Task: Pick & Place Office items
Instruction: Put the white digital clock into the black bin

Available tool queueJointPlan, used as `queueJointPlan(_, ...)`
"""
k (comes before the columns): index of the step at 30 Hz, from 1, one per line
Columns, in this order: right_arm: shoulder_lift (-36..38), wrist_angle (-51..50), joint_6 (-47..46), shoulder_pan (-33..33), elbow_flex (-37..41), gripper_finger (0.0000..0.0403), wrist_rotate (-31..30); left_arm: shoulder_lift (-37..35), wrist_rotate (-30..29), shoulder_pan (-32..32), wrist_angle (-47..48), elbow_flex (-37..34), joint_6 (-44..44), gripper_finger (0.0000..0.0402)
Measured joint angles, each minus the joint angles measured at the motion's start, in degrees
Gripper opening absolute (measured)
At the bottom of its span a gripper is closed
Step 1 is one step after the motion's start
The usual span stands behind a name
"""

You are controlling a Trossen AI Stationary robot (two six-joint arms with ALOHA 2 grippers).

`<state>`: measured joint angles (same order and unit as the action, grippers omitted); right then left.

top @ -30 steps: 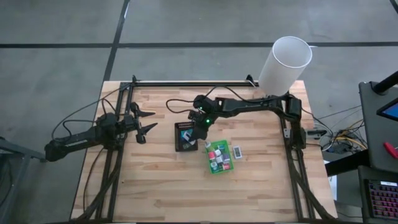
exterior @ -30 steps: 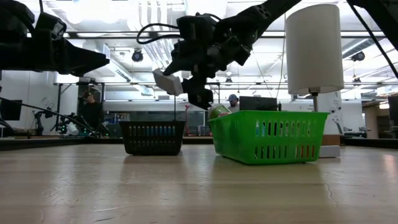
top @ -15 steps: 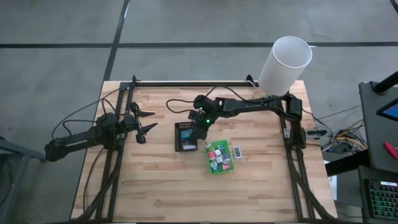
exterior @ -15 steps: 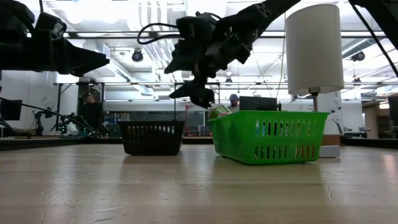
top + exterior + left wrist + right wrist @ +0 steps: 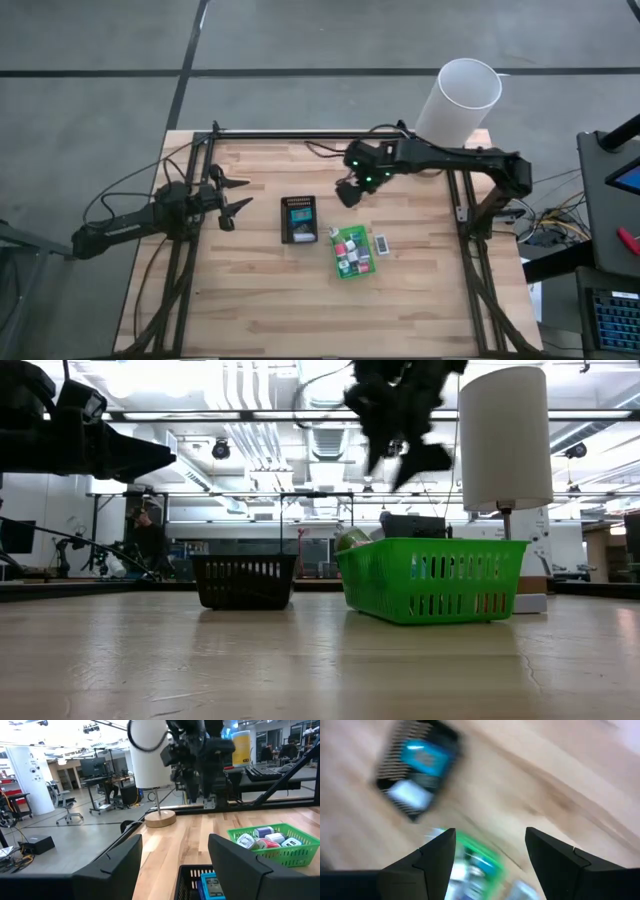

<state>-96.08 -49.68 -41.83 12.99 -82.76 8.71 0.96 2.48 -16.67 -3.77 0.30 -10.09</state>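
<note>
Pale wooden planks make up the table [image 5: 250, 290], where a black tray [image 5: 298, 220] and a green tray [image 5: 351, 252] sit near each other, the green one nearer the right arm. Most office items [image 5: 350, 255] are seen heaped in the green tray; a teal piece and a white piece lie in the black tray, and one small packet [image 5: 381, 243] lies on the table just beside the green tray.

The right gripper [image 5: 349, 193] is held high, apart from both trays, its fingers spread and nothing seen between them. The step is judged to be a fetch: the small packet is to be picked from the table beside the green tray, which calls for a descent over the packet and a close on it. The left gripper [image 5: 232, 194] waits open at the table's left side.

In the right wrist view everything is smeared by motion, so single items cannot be told apart. In the low view the trays' contents are mostly hidden by their walls.
</note>
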Motion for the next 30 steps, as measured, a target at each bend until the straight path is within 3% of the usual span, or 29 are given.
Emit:
queueJointPlan(3, 2.25, -9.48, -7.63, -0.73, 0.1, 0.0236, -6.16, 0.01, 0.0, -0.01, 0.02, 0.0, 0.0, 0.0234)
queueJointPlan(6, 3.66, -14.85, -14.7, -1.82, 1.21, 0.0236, -7.53, 0.01, 0.01, -0.01, 0.0, 0.0, 0.0, 0.0234)
queueJointPlan(23, 5.62, -12.17, -31.75, -11.44, 16.98, 0.0242, -4.81, 0.01, 0.0, -0.02, 0.0, 0.0, 0.0, 0.0234)
queueJointPlan(30, 5.87, 1.4, -39.3, -16.26, 24.21, 0.0242, -1.57, 0.01, -0.02, -0.02, 0.0, 0.0, 0.0, 0.0234)
